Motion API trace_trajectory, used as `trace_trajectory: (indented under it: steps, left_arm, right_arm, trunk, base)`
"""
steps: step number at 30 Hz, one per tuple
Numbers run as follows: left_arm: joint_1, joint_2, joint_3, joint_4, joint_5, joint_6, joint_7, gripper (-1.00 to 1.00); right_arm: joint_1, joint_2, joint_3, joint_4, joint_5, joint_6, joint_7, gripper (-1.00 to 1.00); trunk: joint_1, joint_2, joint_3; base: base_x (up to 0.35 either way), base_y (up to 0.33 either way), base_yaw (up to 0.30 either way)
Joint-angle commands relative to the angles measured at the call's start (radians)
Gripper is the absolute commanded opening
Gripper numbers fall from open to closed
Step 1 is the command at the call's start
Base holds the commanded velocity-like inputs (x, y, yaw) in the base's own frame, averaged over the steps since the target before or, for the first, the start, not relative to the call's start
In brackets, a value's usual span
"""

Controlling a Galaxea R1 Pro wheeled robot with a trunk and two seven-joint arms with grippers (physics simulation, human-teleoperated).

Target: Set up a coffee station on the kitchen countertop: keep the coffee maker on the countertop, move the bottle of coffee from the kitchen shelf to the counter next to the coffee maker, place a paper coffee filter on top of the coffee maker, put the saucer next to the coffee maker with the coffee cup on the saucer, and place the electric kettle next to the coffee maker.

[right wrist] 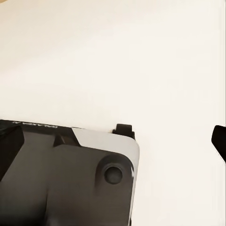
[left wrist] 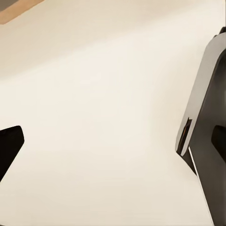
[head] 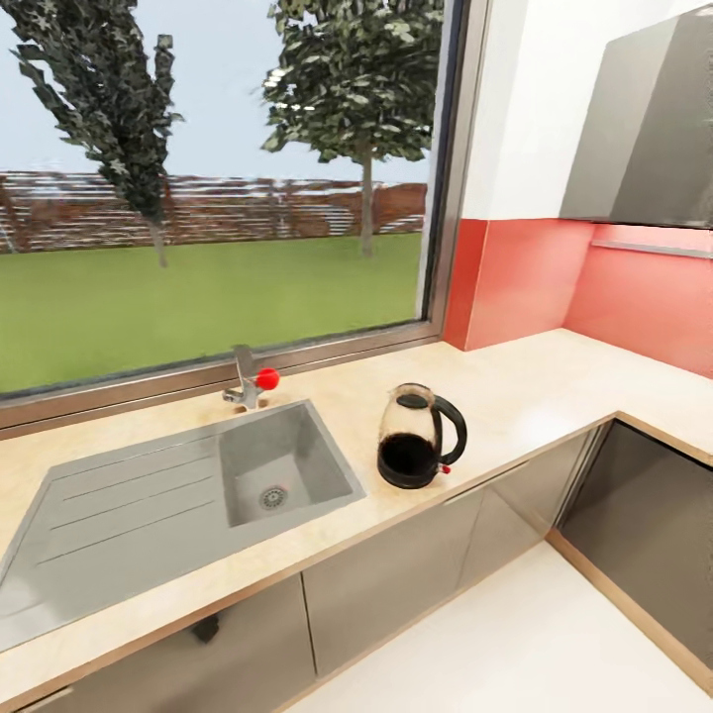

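Kitchen countertop (head: 515, 381) under window, electric kettle (head: 416, 438) near front edge beside sink (head: 149, 495); both hands' fingers apart

Electric kettle (head: 420, 438) upright on the kitchen countertop (head: 515, 396) beside steel sink (head: 178, 495)

Long light-wood kitchen countertop (head: 515, 391) over grey cabinet fronts, turning a corner at the right below a red backsplash. Steel sink (head: 178, 495) sunk into it left of centre (ribbed drainer on its left side), with a tap (head: 248, 381) bearing a red knob behind the basin. Standing upright on the wood just right of the sink: electric kettle (head: 416, 441), handle turned rightward
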Motion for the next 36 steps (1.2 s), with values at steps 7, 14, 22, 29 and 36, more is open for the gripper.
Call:
trace_trajectory:
  steps: [7,14,22,29,36]
  left_arm:
    - [0.0,-0.001,-0.009,-0.001,0.01,-0.003,0.003,1.0]
    - [0.0,-0.006,-0.009,-0.001,0.01,-0.003,0.003,1.0]
    - [0.0,-0.009,-0.009,-0.002,0.01,-0.003,0.003,1.0]
    - [0.0,-0.011,-0.009,-0.002,0.01,-0.003,0.003,1.0]
    - [0.0,-0.016,-0.009,-0.003,0.01,-0.003,0.003,1.0]
  right_arm:
    - [-0.001,0.0,-0.001,-0.001,0.01,-0.001,0.002,1.0]
    - [-0.001,0.0,0.0,-0.001,0.01,-0.002,0.002,1.0]
    - [-0.001,0.0,0.0,-0.001,0.01,-0.002,0.002,1.0]
    - [-0.001,0.0,0.0,-0.001,0.01,-0.002,0.002,1.0]
    - [-0.001,0.0,0.0,-0.001,0.01,-0.002,0.002,1.0]
  trunk:
    - [0.001,-0.002,-0.002]
    - [0.001,-0.002,-0.002]
    - [0.001,-0.002,-0.002]
    - [0.001,-0.002,-0.002]
    - [0.001,-0.002,-0.002]
  base:
    - [0.0,-0.274,0.02]
    - [-0.044,-0.274,0.244]
    - [-0.082,-0.274,0.276]
    - [-0.092,-0.274,0.277]
    - [-0.102,-0.274,0.271]
